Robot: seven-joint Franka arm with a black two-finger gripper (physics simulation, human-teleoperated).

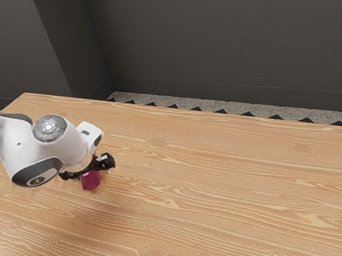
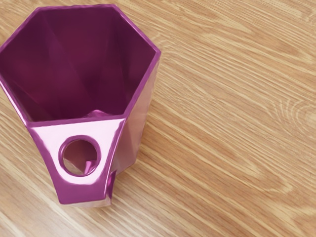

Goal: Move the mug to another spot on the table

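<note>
A magenta six-sided mug (image 1: 90, 180) stands upright on the wooden table (image 1: 226, 177), near the exterior view's left. My gripper (image 1: 90, 170) hangs just above it, open, with its black fingers spread to either side of the mug's top and nothing held. From the wrist camera I look straight down into the mug (image 2: 79, 64). Its flat handle (image 2: 84, 165), pierced by a round hole, sticks out from one side wall. The mug's base rests on the wood.
The wooden table stretches wide toward the exterior view's right and front. Its far edge (image 1: 175, 106) borders a speckled floor strip below dark walls. The white arm (image 1: 31, 150) comes in from the left.
</note>
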